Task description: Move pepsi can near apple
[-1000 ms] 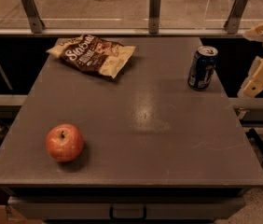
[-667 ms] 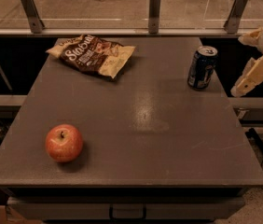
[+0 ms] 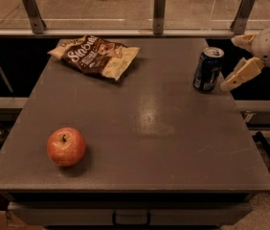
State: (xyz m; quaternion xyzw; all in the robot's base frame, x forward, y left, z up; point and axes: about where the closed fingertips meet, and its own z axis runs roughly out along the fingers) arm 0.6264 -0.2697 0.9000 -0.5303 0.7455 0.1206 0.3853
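Note:
The dark-blue pepsi can [image 3: 208,69] stands upright near the far right edge of the grey table [image 3: 140,128]. The red-orange apple [image 3: 66,146] sits near the front left corner, far from the can. My gripper [image 3: 234,61] is at the right edge of the view, just right of the can, with its cream fingers spread apart and nothing between them. One finger [image 3: 241,74] points down-left toward the can's base; the other [image 3: 242,40] is higher, behind it.
A brown and cream snack bag [image 3: 95,55] lies at the far left of the table. A glass rail with metal posts [image 3: 159,11] runs along the far edge. A drawer handle [image 3: 131,219] shows under the front edge.
My gripper has moved left, closer to the can. The can, the apple and the bag have not moved.

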